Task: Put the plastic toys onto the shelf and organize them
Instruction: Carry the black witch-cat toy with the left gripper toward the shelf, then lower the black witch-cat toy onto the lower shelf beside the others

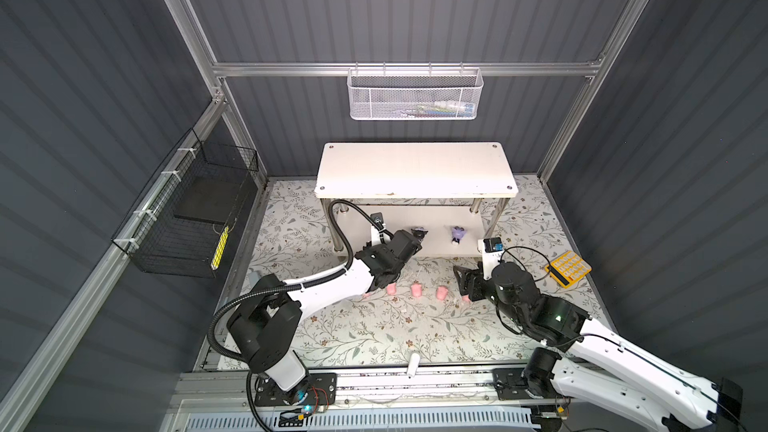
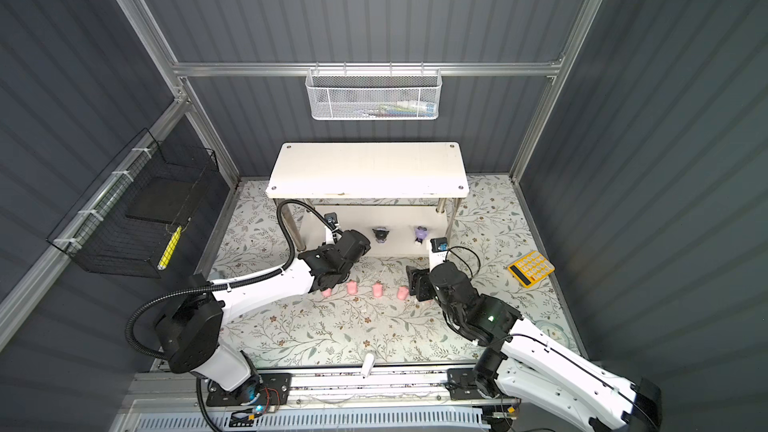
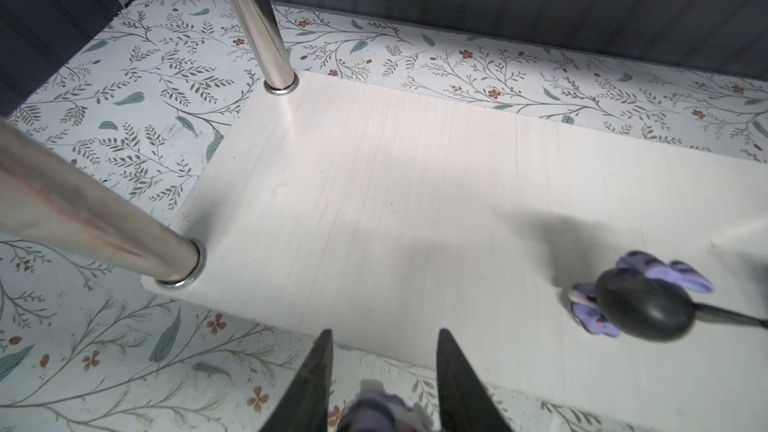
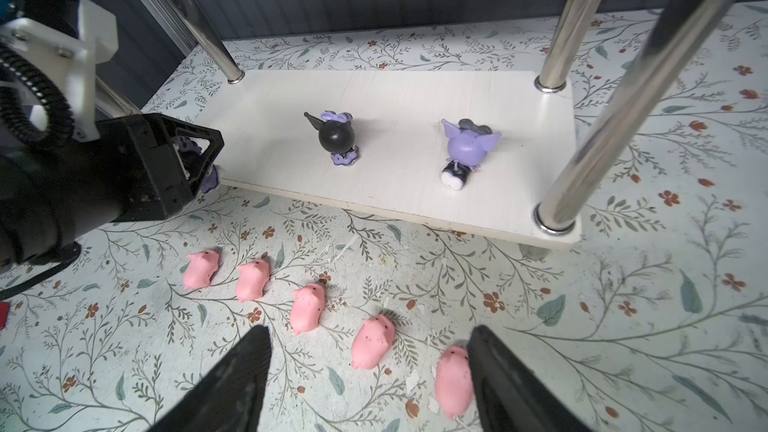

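A: Right gripper (image 4: pixel 368 329)?
B: Fingers wide apart, high over five pink pigs (image 4: pixel 307 309) rowed on the mat (image 4: pixel 623 326).
A: Left gripper (image 3: pixel 385 332)?
B: Clamped on a purple toy (image 3: pixel 380 409) at the shelf (image 4: pixel 395 189) lower board's front edge. Farther in: black-headed toy (image 4: pixel 336 139), lilac-headed toy (image 4: pixel 467 147).

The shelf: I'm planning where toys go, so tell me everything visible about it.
The shelf is a white two-tier rack: two flat, wood-grained boards joined by four shiny metal posts. It stands upright on the floral mat. The top board is bare, its front edge chipped. Two purple toys rest apart on the lower board; the left gripper holds a third at its front edge.
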Robot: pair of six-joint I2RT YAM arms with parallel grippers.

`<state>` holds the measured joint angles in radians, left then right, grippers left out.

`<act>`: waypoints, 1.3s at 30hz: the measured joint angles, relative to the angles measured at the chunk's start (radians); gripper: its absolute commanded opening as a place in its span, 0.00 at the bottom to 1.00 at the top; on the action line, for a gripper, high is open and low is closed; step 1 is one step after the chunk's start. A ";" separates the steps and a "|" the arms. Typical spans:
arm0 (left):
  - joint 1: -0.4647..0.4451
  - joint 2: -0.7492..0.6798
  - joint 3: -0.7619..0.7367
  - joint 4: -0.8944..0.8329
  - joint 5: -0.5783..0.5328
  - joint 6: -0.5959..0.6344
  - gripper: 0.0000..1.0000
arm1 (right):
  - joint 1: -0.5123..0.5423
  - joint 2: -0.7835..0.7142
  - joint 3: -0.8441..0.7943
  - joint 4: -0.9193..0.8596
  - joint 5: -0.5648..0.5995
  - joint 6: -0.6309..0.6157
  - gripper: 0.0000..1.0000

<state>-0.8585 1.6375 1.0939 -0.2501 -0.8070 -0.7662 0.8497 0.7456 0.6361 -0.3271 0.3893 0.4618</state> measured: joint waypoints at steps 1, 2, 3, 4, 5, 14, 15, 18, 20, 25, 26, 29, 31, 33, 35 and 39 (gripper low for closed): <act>0.010 0.015 0.010 0.007 0.000 0.001 0.33 | 0.000 -0.005 0.000 -0.003 0.004 -0.002 0.77; 0.019 0.029 0.020 0.010 0.000 0.004 0.33 | 0.000 -0.008 0.000 -0.005 0.005 -0.002 0.77; 0.027 0.045 0.031 0.013 0.000 0.005 0.33 | 0.000 -0.010 0.000 -0.009 0.008 -0.003 0.77; 0.034 0.061 0.042 0.013 0.000 0.005 0.33 | 0.000 -0.011 0.000 -0.013 0.011 -0.004 0.77; 0.040 0.074 0.051 0.013 0.000 0.006 0.33 | 0.000 -0.011 0.000 -0.017 0.013 -0.006 0.77; 0.069 0.177 0.117 0.030 -0.003 0.007 0.33 | 0.000 -0.009 0.000 -0.038 0.030 -0.010 0.77; 0.071 0.185 0.124 0.032 -0.003 0.007 0.33 | 0.000 -0.009 -0.001 -0.040 0.030 -0.010 0.77; 0.079 0.200 0.139 0.035 -0.003 0.006 0.33 | 0.000 -0.009 -0.005 -0.042 0.033 -0.010 0.77; 0.085 0.210 0.149 0.035 -0.003 0.005 0.33 | 0.000 -0.011 -0.008 -0.043 0.037 -0.010 0.77; 0.098 0.236 0.163 0.036 -0.004 0.002 0.34 | 0.000 -0.011 -0.010 -0.045 0.044 -0.010 0.77; 0.101 0.241 0.164 0.039 -0.003 -0.001 0.34 | 0.000 -0.011 -0.010 -0.045 0.045 -0.010 0.77; 0.108 0.253 0.164 0.039 -0.003 -0.004 0.34 | 0.000 -0.011 -0.010 -0.045 0.046 -0.010 0.77; 0.108 0.255 0.166 0.043 -0.003 -0.004 0.34 | 0.000 -0.011 -0.012 -0.044 0.047 -0.010 0.77; 0.114 0.255 0.169 0.047 -0.003 -0.004 0.35 | 0.000 -0.011 -0.013 -0.045 0.048 -0.010 0.77; 0.116 0.256 0.170 0.051 -0.003 -0.004 0.35 | 0.000 -0.011 -0.013 -0.045 0.049 -0.010 0.77; 0.121 0.270 0.183 0.054 -0.003 -0.005 0.36 | 0.000 -0.007 -0.019 -0.044 0.049 -0.008 0.77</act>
<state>-0.7376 1.9079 1.2774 -0.1963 -0.8097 -0.7708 0.8494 0.7387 0.6174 -0.3714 0.4381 0.4534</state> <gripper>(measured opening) 0.389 0.773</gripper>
